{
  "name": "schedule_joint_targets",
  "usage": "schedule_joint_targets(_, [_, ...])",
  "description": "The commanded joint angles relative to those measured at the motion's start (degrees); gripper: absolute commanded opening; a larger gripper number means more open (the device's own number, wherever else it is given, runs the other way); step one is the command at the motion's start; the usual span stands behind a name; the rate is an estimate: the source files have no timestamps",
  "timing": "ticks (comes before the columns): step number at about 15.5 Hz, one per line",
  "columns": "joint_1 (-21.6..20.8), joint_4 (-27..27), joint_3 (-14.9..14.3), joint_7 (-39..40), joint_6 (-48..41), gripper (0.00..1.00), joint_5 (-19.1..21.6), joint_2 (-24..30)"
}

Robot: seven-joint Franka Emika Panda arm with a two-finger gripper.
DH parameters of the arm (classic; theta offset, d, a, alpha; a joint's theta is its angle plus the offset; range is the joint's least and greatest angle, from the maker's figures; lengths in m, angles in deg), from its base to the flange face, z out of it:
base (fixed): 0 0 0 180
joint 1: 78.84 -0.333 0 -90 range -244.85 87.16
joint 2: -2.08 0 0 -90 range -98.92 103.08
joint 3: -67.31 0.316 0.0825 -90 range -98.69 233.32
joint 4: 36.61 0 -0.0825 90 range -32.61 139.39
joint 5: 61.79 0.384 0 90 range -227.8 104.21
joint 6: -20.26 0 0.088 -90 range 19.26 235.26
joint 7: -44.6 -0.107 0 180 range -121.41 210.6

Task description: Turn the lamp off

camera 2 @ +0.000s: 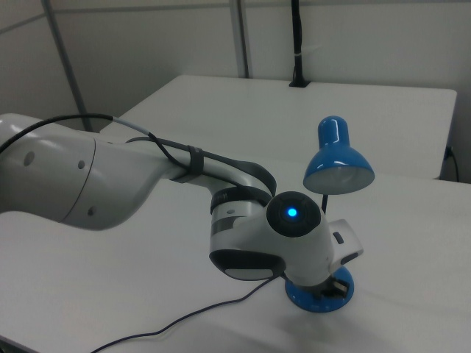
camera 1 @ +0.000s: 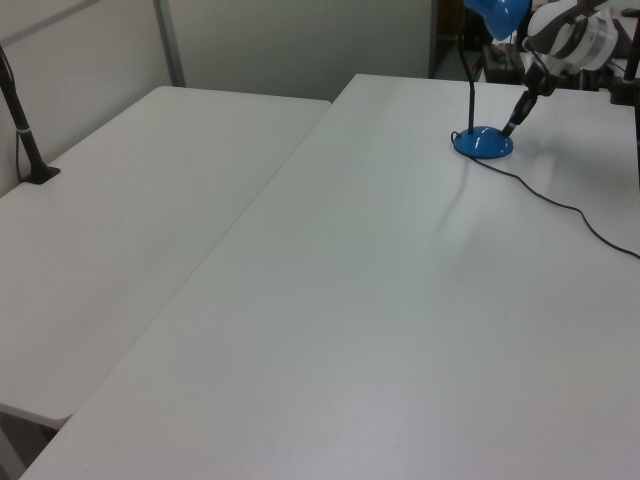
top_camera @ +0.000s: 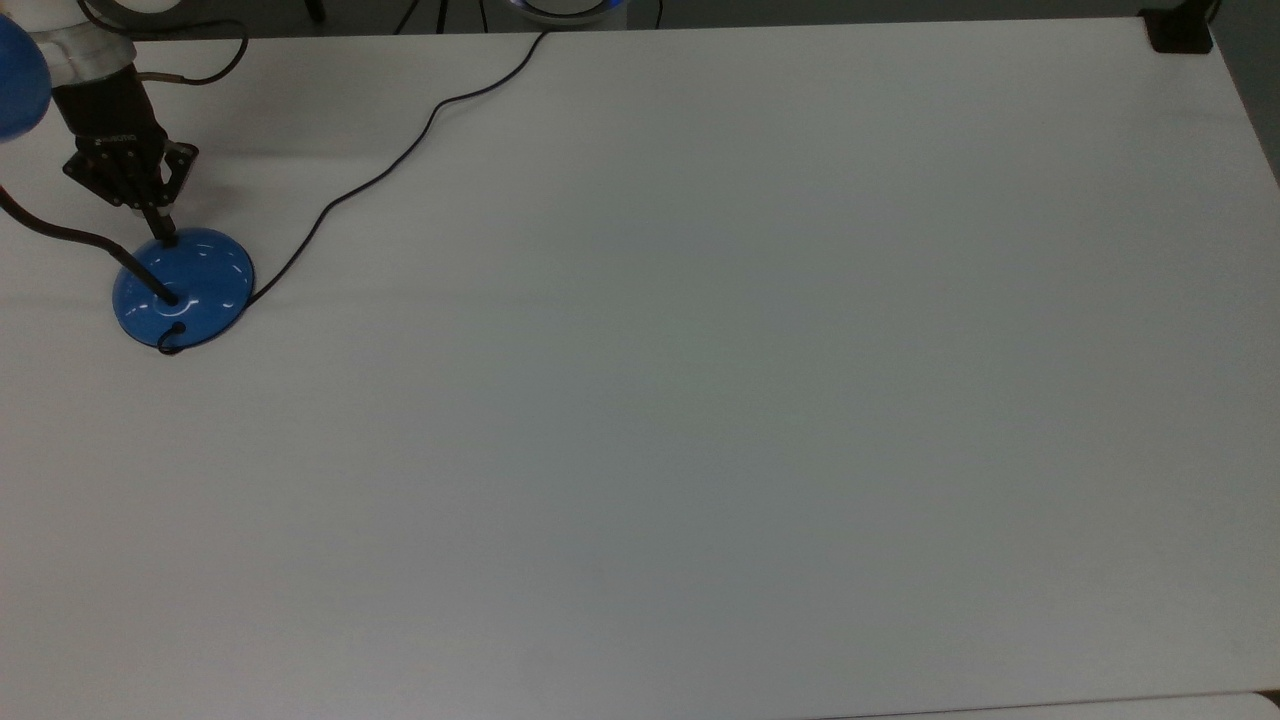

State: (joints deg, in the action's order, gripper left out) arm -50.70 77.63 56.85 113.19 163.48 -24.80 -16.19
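Observation:
The lamp stands at the top view's left, with its glossy blue dome base, a black gooseneck and a blue shade at the frame edge. No glow comes from the shade, and its underside looks dull grey in the right view. My gripper is shut, its fingers brought together to one tip that touches the far rim of the base, where the switch sits. In the left view the lamp base lies at the far right with the gripper slanting down onto it.
The lamp's thin black cord snakes from the base to the table's far edge. A black clamp sits on the far right corner. A second table adjoins in the left view. The arm's white bulk stands beside the lamp.

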Motion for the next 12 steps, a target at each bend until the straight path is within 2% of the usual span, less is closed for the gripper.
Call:
schedule_joint_targets(1, [1.1,2.1,-0.2,3.3,-0.4,0.0,-2.4,1.1])
schedule_joint_targets(3, [3.2,2.0,-0.5,4.3,-6.7,0.0,-8.1,3.7])
schedule_joint_targets(5, [5.7,-0.5,-0.6,3.8,-16.7,0.0,-17.7,6.5])
schedule_joint_targets(6, [6.7,-2.8,-0.8,3.7,-22.9,0.0,-21.0,7.5])
schedule_joint_targets(7, [7.0,-5.4,-1.0,3.7,-29.0,0.0,-22.7,8.4])
schedule_joint_targets(9, [6.8,-8.9,-1.1,1.5,-37.5,0.0,-23.6,11.1])
schedule_joint_targets(12, [3.6,-12.6,-1.0,-10.4,-46.2,0.0,-26.3,15.3])
